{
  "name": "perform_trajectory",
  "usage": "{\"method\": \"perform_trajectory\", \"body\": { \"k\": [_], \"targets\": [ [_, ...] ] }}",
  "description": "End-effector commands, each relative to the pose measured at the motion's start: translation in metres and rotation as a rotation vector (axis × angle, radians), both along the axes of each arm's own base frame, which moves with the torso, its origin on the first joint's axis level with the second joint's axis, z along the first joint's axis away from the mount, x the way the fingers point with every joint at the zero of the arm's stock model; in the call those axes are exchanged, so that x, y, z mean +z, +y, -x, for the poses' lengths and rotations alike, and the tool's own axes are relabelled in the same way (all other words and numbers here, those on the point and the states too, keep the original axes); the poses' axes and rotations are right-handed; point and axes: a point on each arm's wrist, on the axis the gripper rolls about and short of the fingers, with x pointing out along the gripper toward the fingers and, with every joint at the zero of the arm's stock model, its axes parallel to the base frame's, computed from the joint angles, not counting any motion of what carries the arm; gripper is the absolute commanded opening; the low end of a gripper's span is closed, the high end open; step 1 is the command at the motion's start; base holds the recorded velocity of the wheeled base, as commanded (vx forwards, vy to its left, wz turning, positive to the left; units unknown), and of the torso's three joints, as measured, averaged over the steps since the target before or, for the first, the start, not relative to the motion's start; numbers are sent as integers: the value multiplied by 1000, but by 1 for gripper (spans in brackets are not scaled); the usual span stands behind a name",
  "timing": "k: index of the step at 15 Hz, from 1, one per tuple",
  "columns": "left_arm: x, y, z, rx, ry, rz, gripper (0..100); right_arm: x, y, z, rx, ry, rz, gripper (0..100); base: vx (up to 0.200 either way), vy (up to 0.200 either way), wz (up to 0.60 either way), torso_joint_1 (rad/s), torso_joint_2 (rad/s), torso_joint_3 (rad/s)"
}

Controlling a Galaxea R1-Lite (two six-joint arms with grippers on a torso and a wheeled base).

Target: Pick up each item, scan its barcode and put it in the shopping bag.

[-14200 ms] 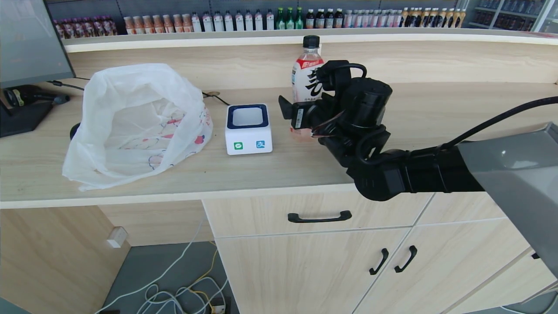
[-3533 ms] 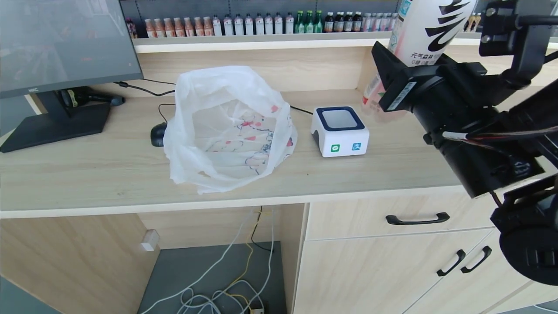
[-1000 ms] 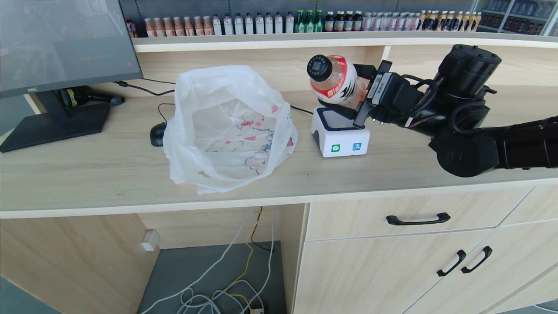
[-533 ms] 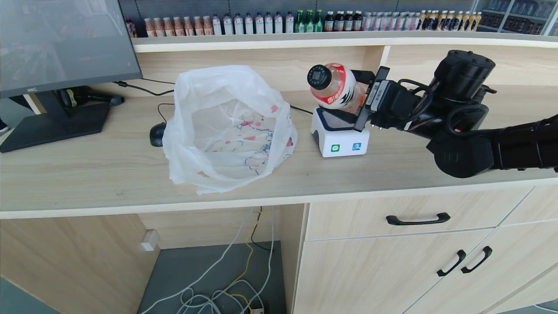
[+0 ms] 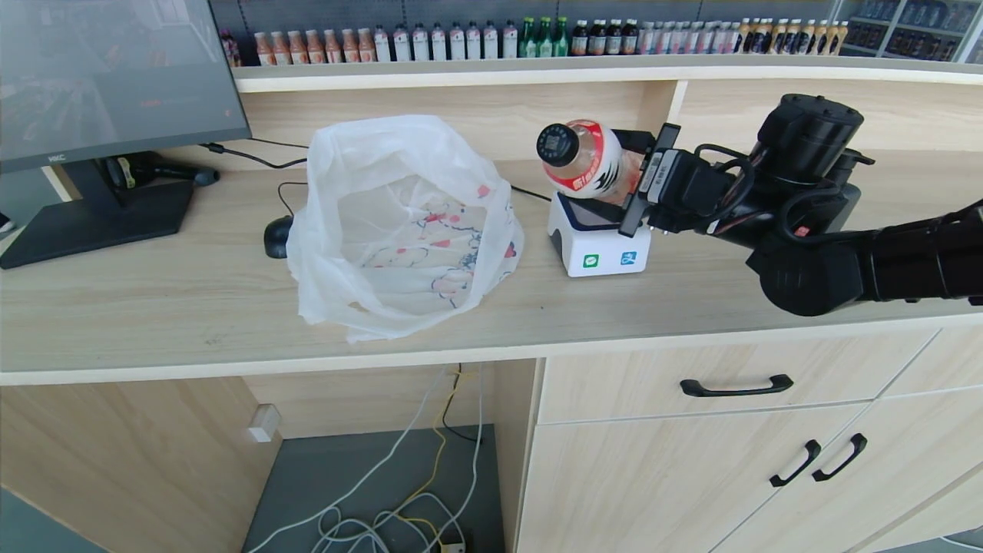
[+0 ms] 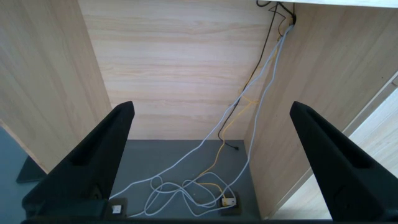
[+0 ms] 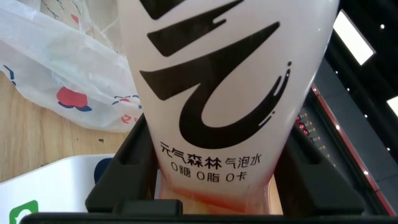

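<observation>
Closest to me, below the worktop, my left gripper (image 6: 211,115) hangs with its two black fingers spread wide and nothing between them, facing the loose cables (image 6: 205,186) on the floor of the open bay. To the right of that bay I see the cabinet front with its black drawer handle (image 5: 736,385). Up on the wooden counter (image 5: 153,307), the shopping bag (image 5: 399,223) sits slumped with its mouth gaping towards me. Just to its right stands the white scanner (image 5: 603,246), its dark-framed window facing up. My right gripper (image 5: 641,165) is clamped around the lower body of the bottle (image 5: 587,157), holding it on its side just over that window, black cap pointing towards the bag; I cannot tell whether bottle and scanner touch. Behind the bag's left side lies a black mouse (image 5: 276,236), and further left a monitor (image 5: 115,69) on its stand. Farthest back, a row of drinks (image 5: 499,38) lines the shelf.
</observation>
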Motion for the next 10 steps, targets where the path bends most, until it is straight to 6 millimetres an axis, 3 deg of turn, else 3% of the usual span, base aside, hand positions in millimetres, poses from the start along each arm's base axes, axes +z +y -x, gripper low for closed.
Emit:
{"method": "perform_trajectory", "body": {
  "k": [1, 10],
  "targets": [
    [0, 0, 0, -1, -1, 0, 100, 1, 0, 1, 1, -2, -1, 0, 0, 0, 0, 0, 0, 0],
    [0, 0, 0, -1, -1, -1, 100, 5, 0, 3, 1, 9, 2, 0, 0, 0, 0, 0, 0, 0]
  ]
}}
